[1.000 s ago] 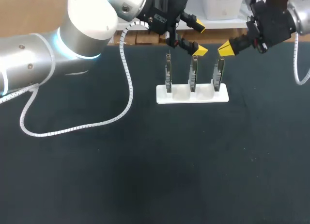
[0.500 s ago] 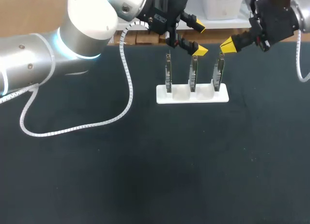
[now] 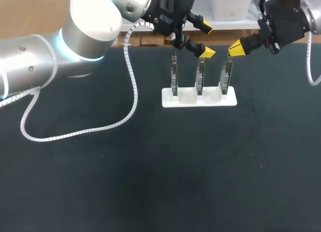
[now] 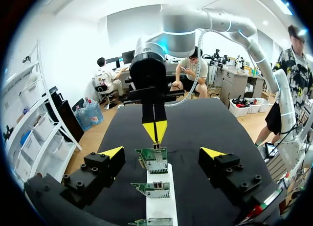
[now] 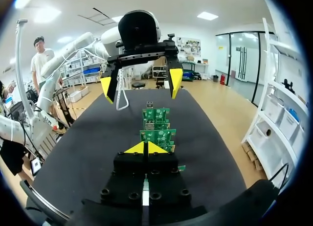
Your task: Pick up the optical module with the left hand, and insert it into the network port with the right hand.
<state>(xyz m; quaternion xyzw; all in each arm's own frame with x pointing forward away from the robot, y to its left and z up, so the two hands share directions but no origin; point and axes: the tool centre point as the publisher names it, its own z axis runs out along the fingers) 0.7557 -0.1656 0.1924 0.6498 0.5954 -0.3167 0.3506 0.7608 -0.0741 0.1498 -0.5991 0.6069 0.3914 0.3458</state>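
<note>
Three green circuit boards (image 3: 200, 77) with metal network ports stand upright in a white holder (image 3: 199, 99). My left gripper (image 3: 206, 39) hangs open above the middle board, its lower fingertip (image 3: 207, 52) just over the board's top edge. In the left wrist view the left gripper (image 4: 162, 152) straddles the row of boards (image 4: 152, 160). My right gripper (image 3: 234, 48) is shut, up and to the right of the rightmost board (image 3: 226, 75). From the left wrist view the right gripper (image 4: 155, 130) points at that end board. I cannot make out a separate optical module in either gripper.
The black table mat (image 3: 160, 166) stretches wide in front of the holder. My left arm's white coiled cable (image 3: 75, 134) hangs over it at the left. In the right wrist view the boards (image 5: 157, 136) line up ahead of my right gripper (image 5: 145, 147), with the left gripper (image 5: 141, 84) beyond them.
The right gripper has risen slightly and drawn back to the right, away from the rightmost board, then held. The left arm has not moved.
</note>
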